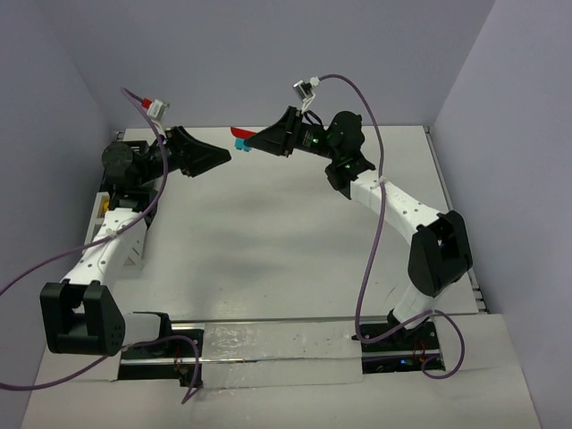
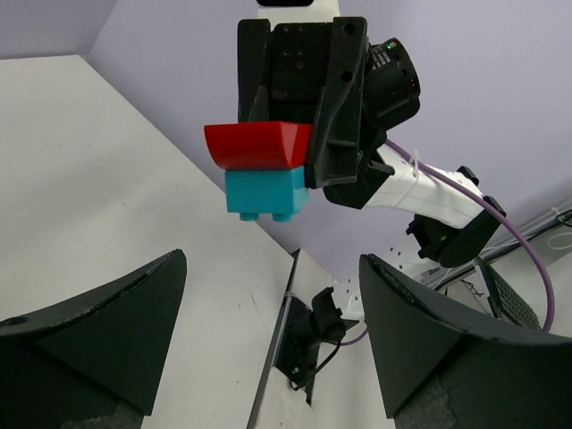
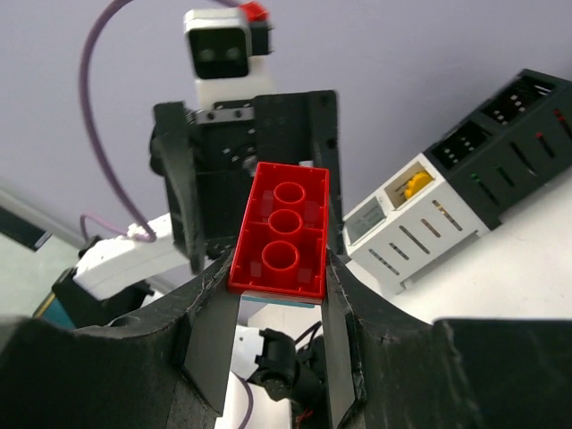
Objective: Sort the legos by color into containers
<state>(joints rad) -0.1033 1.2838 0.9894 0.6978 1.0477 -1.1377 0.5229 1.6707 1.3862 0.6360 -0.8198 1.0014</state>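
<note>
My right gripper [image 1: 253, 140] is shut on a red lego brick [image 3: 281, 234] stacked on a cyan brick [image 2: 266, 192], and holds the pair high above the table. In the left wrist view the red brick [image 2: 259, 146] sits on top of the cyan one. My left gripper [image 1: 223, 157] is open and empty, facing the right gripper a short way off. A white container [image 3: 420, 223] with a yellow piece [image 3: 413, 185] in it and a black container [image 3: 509, 134] stand side by side.
The white container [image 1: 95, 219] is half hidden behind the left arm at the table's left edge. Purple walls close in the back and both sides. The white tabletop [image 1: 286, 241] lies below both grippers.
</note>
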